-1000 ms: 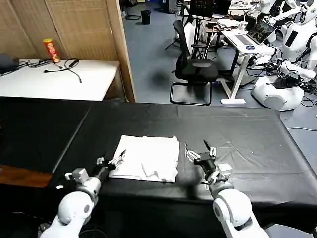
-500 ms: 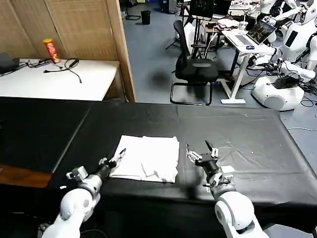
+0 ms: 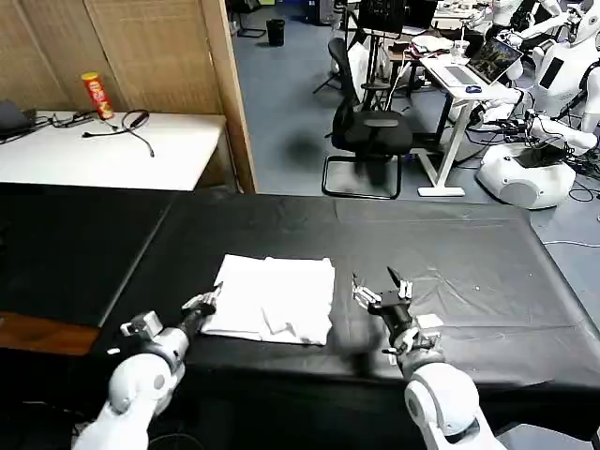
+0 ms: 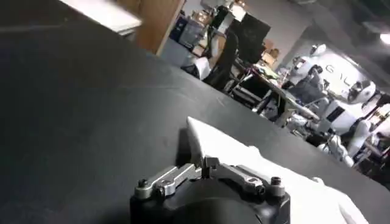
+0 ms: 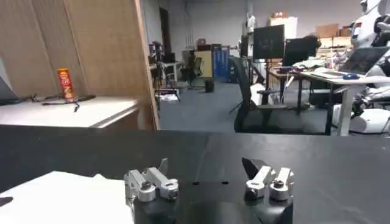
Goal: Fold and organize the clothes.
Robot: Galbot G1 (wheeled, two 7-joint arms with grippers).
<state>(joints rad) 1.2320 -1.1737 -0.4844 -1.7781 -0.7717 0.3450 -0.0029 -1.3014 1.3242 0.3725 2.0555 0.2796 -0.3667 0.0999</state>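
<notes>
The clothes are one white T-shirt (image 3: 272, 298), folded into a rough rectangle on the black table (image 3: 450, 244), near its front edge. My left gripper (image 3: 208, 302) is at the shirt's left edge, low over the table, shut on a corner of the fabric. In the left wrist view that gripper (image 4: 201, 161) pinches a raised white corner of the shirt (image 4: 286, 182). My right gripper (image 3: 377, 289) hovers open just right of the shirt, apart from it, with nothing between its fingers. From the right wrist, the right gripper (image 5: 207, 165) has the shirt (image 5: 61, 195) off to one side.
Black cloth covers the table, with bare room to the right and behind the shirt. A white side table (image 3: 112, 155) at the back left carries a red can (image 3: 96, 96) and cables. An office chair (image 3: 370, 131) and desks stand beyond the far edge.
The shirt has slid slightly to the left with my left gripper. My right gripper has stayed about where it was beside the shirt and stays open.
</notes>
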